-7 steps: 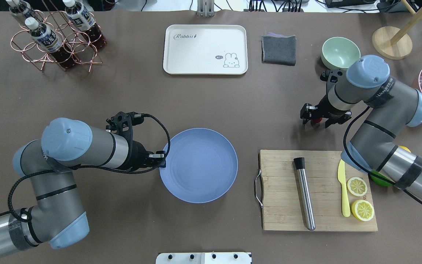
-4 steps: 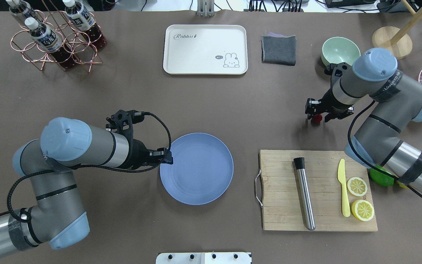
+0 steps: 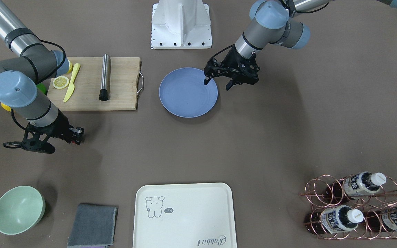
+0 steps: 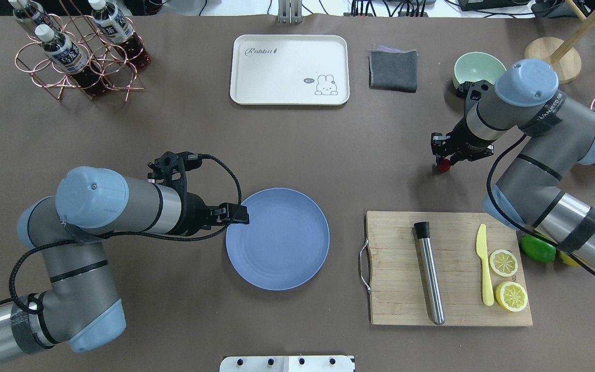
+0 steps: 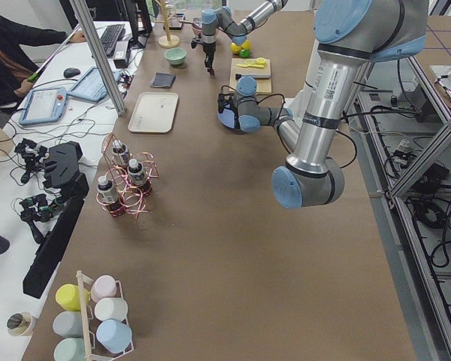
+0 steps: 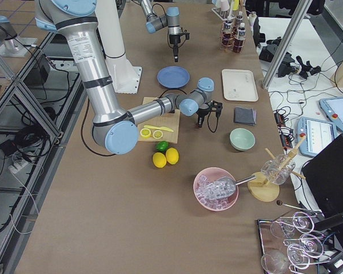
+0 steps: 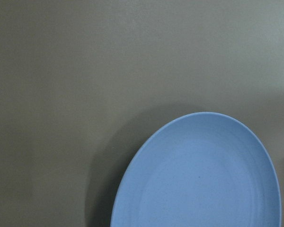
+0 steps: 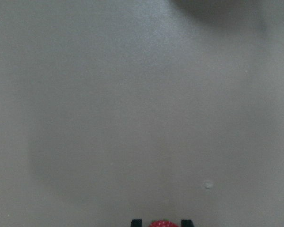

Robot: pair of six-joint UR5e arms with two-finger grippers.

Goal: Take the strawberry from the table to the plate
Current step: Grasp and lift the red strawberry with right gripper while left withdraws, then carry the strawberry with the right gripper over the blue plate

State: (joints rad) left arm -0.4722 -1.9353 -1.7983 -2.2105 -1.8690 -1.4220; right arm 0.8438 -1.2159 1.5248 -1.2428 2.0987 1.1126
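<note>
The strawberry (image 4: 443, 166), small and dark red, hangs just above the table (image 4: 328, 155), right of centre. My right gripper (image 4: 444, 159) is shut on it. In the right wrist view the strawberry (image 8: 162, 223) shows between two black fingertips (image 8: 136, 222) at the bottom edge. The blue plate (image 4: 282, 248) lies flat in the middle of the table. My left gripper (image 4: 238, 218) is at the plate's left rim. In the front-facing view the left gripper (image 3: 216, 84) is open, with one finger over the plate (image 3: 184, 96) and one outside it.
A wooden cutting board (image 4: 395, 310) right of the plate holds a metal muddler (image 4: 430, 279), a yellow knife (image 4: 483, 263) and two lemon halves (image 4: 504, 262). A lime (image 4: 537, 249) lies beside it. A mint bowl (image 4: 473, 70), grey cloth (image 4: 393, 70), cream tray (image 4: 287, 62) and bottle rack (image 4: 75, 51) line the far edge.
My left gripper let go of the plate's rim, and the plate settled flat, slightly nearer. My right arm shifted towards the far side and its gripper closed on the strawberry.
</note>
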